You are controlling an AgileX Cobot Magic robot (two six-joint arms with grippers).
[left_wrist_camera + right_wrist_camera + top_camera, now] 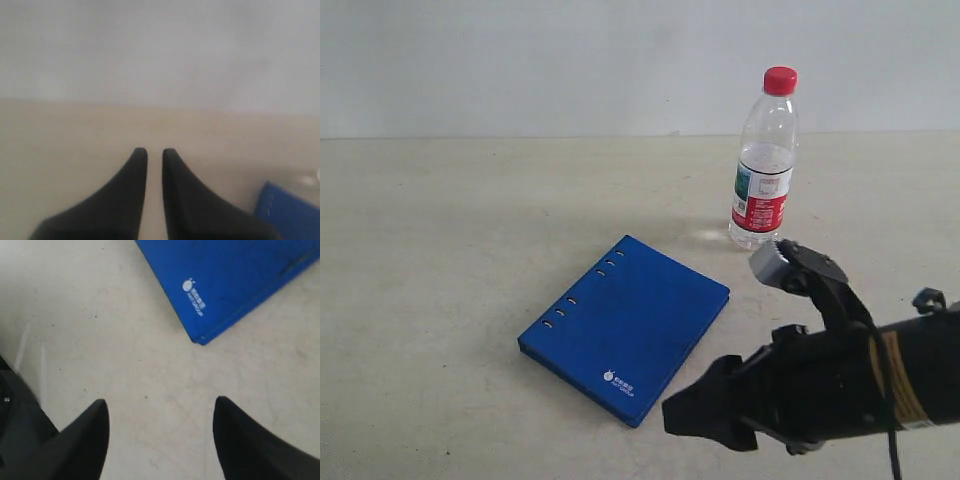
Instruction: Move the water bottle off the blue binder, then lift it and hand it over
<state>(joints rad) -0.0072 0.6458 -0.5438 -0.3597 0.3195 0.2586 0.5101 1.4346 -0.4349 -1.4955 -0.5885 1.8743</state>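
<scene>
The water bottle [763,170], clear with a red cap and a red-and-white label, stands upright on the table behind and to the right of the blue binder [630,325], apart from it. The binder lies flat with nothing on it; its logo corner shows in the right wrist view [235,275]. My right gripper [670,415] hangs open just off the binder's near corner, its fingers wide apart over bare table [161,402]. My left gripper [154,150] is shut and empty, out of the exterior view. A blue binder corner [290,212] lies to its side.
The beige table [440,250] runs back to a pale wall. The right arm's dark body [860,380] fills the near right corner, in front of the bottle.
</scene>
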